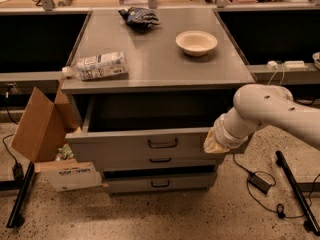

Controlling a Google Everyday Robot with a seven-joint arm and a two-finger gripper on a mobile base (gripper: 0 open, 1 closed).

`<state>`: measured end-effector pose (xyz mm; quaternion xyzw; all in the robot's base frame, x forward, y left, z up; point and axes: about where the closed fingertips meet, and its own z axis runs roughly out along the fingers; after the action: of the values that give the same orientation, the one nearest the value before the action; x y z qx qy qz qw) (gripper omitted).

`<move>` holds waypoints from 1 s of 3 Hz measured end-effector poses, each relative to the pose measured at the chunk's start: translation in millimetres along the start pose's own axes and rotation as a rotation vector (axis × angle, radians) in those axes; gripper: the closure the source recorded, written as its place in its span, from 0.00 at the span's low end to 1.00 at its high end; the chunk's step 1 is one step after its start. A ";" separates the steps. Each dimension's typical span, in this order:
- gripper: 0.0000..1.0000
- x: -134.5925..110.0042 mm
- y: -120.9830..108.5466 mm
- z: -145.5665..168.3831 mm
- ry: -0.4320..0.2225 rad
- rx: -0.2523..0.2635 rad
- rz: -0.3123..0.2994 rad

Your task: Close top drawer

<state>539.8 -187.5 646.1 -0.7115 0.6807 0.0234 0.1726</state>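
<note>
The top drawer [125,145] of the grey cabinet stands pulled out, its dark inside showing under the cabinet top. Its flat grey front has a small dark loop handle [162,143] in the middle. My gripper [214,142] is at the right end of the drawer front, pressed against or just in front of its right edge. The white arm [265,109] reaches in from the right.
The two lower drawers [160,160] sit below, and the lowest [160,183] sticks out a little. The cabinet top [150,49] holds a bowl [196,42], a lying bottle [97,66] and a dark bag [140,17]. An open cardboard box [42,129] stands at the left. Cables and an adapter [260,183] lie on the floor at the right.
</note>
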 end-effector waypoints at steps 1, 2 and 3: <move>0.82 3.0 -12.3 2.3 -0.002 0.006 0.013; 0.59 6.3 -22.6 4.1 -0.008 0.012 0.028; 0.35 8.9 -29.8 5.5 -0.013 0.015 0.037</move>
<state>570.7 -194.1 645.0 -0.6972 0.6929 0.0260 0.1820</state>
